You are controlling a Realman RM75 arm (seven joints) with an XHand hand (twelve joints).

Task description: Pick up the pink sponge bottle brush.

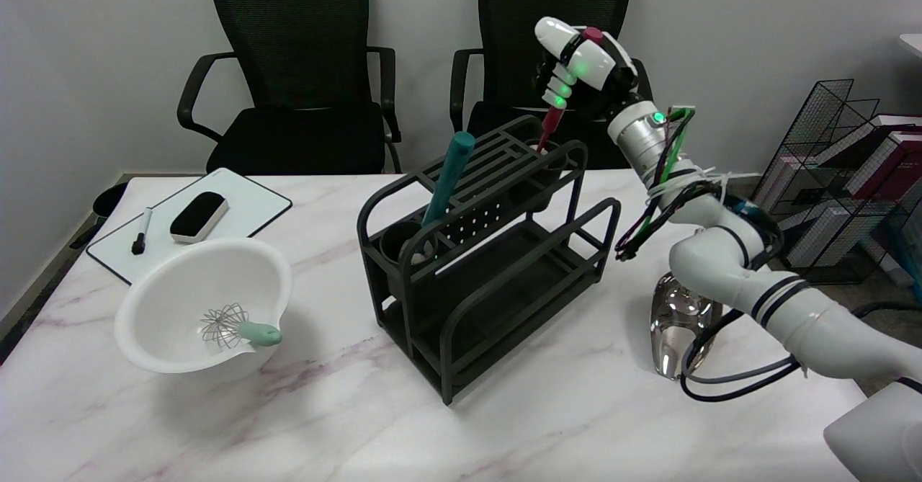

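My hand (580, 64) gripped the brush (549, 127) by its handle top, above the rack's (475, 251) far cup, its lower end in that cup. I judged it light, the handle stiff and slim; sponge hidden.

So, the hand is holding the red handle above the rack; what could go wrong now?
1. The right hand grips the brush handle near its top, while the lower end is still in the rack's far cup; a tilted pull might catch the hidden sponge end and drag the rack.
2. The metal scoop lies close under the forearm; lowering the arm could knock into it.
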